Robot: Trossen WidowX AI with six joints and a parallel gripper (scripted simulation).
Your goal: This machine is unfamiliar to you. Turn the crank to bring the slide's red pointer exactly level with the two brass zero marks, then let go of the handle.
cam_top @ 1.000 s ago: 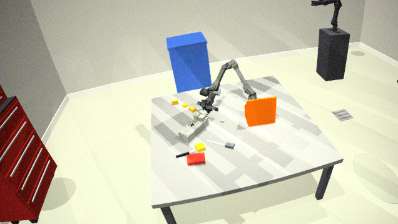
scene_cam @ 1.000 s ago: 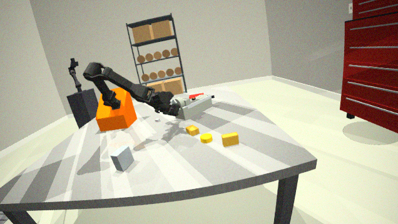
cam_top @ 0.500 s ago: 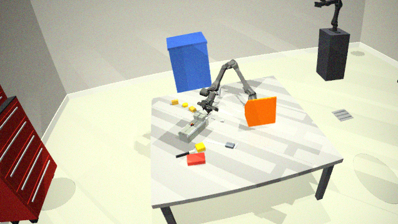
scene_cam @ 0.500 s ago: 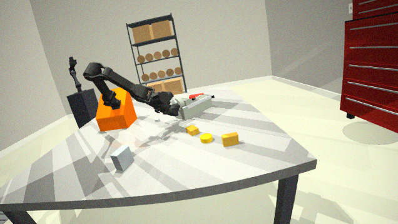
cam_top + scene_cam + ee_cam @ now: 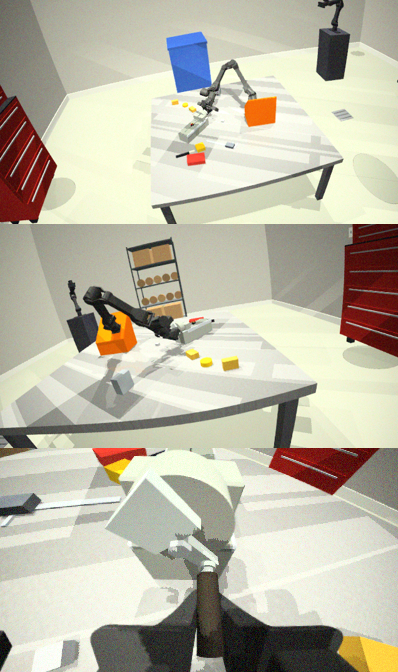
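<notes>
The machine (image 5: 192, 129) (image 5: 197, 330) is a long grey bed with a slide, standing mid-table. A small red pointer (image 5: 191, 124) sits on the slide about midway along the bed. The brass zero marks are too small to make out. At the bed's near end is a pale crank disc (image 5: 200, 498) (image 5: 200, 116) with a white arm and a brown handle (image 5: 208, 598). My gripper (image 5: 204, 593) (image 5: 209, 108) (image 5: 174, 334) is shut on this handle, and the handle stands below the disc's centre in the wrist view.
An orange block (image 5: 260, 111) (image 5: 116, 333) stands right of the arm. Three yellow pieces (image 5: 184, 104) (image 5: 206, 361) lie to the left. A red block (image 5: 196, 159), a yellow block (image 5: 200, 146), a black-handled tool (image 5: 184, 154) and a grey block (image 5: 229, 144) lie beyond the machine. A blue bin (image 5: 188, 62) stands behind the table.
</notes>
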